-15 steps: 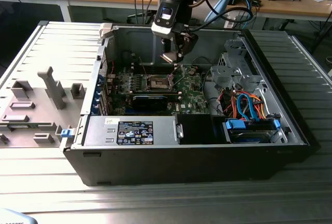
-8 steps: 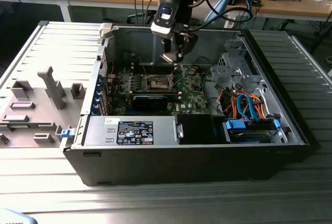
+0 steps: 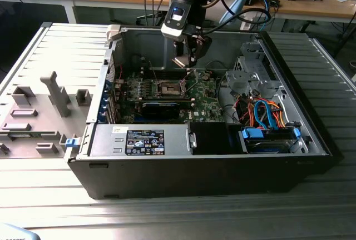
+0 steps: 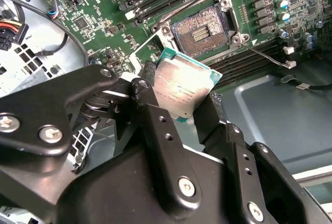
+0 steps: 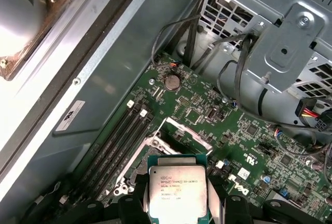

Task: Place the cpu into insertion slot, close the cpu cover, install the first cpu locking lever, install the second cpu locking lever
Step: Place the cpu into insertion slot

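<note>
end effector [image 4: 179,100] clamping cpu [image 4: 182,86] by its edges, clear above open insertion slot [image 4: 202,31]

We see the computer case [image 3: 194,173] lying open on the table [image 3: 167,212], with a board of grey holders beside it on the exterior view's left. Inside, the circuit board [image 3: 208,104] covers the floor, the insertion slot [image 3: 169,88] near its middle. The drive cage [image 3: 250,76] stands on the exterior view's right and the power supply [image 3: 142,140] along the near wall. The gripper [image 3: 186,59] hangs above the board near the slot, with the cpu [image 4: 181,86] between its fingers, clear of the slot.
</note>
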You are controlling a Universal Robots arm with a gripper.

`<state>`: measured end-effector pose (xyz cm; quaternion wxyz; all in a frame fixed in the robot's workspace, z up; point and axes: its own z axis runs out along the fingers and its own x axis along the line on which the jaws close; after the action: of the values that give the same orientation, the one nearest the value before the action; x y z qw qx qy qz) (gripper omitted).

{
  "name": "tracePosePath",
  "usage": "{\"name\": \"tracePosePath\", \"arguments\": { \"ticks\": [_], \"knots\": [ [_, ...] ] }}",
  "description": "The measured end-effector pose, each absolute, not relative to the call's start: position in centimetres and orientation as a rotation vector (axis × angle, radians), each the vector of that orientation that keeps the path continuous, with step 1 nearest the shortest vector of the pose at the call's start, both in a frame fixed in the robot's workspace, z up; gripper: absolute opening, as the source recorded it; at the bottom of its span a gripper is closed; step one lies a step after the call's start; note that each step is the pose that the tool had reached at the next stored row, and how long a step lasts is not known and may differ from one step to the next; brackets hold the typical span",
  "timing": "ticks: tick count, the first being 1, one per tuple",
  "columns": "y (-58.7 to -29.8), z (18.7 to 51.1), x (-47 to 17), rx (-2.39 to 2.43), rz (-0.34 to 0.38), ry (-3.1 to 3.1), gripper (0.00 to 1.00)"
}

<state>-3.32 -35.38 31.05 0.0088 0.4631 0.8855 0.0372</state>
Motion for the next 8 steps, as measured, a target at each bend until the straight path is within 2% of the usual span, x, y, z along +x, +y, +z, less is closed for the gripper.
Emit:
{"name": "tracePosePath", "arguments": {
  "ticks": [8],
  "knots": [
    [-35.38,31.05,-3.32,1.475,0.116,2.751,0.54]
  ]
}}
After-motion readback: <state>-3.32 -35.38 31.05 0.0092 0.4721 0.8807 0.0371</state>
